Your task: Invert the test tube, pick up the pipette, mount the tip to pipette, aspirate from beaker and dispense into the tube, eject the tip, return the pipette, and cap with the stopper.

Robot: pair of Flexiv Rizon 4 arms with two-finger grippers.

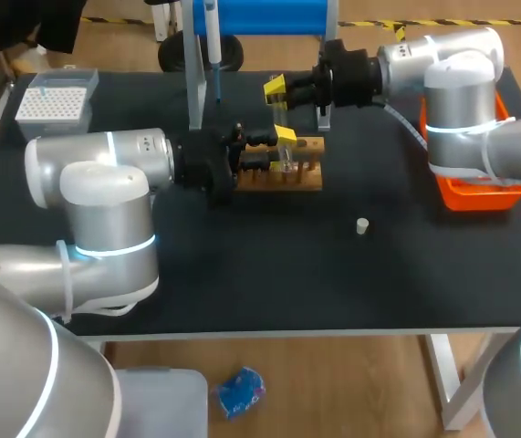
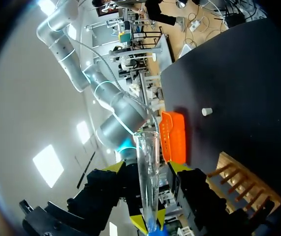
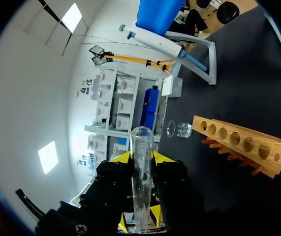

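A clear glass test tube (image 1: 283,114) is held about level above the wooden rack (image 1: 283,175). My right gripper (image 1: 276,89) comes in from the right and is shut on the tube's back part. In the right wrist view the tube (image 3: 142,167) runs between that gripper's (image 3: 141,157) fingers, touching both. My left gripper (image 1: 283,137) is nearer the front of the tube, from the left. Its fingers stand open on either side of the tube (image 2: 147,177) with gaps showing, in the left wrist view (image 2: 147,167). The pipette (image 1: 213,36) hangs on its stand. A small white stopper (image 1: 361,225) lies right of the rack.
A tip box (image 1: 55,96) stands at the back left and an orange bin (image 1: 474,192) at the right edge. A small glass beaker (image 3: 179,130) sits beside the rack's (image 3: 238,142) end. The pipette stand (image 1: 194,82) rises just behind the rack.
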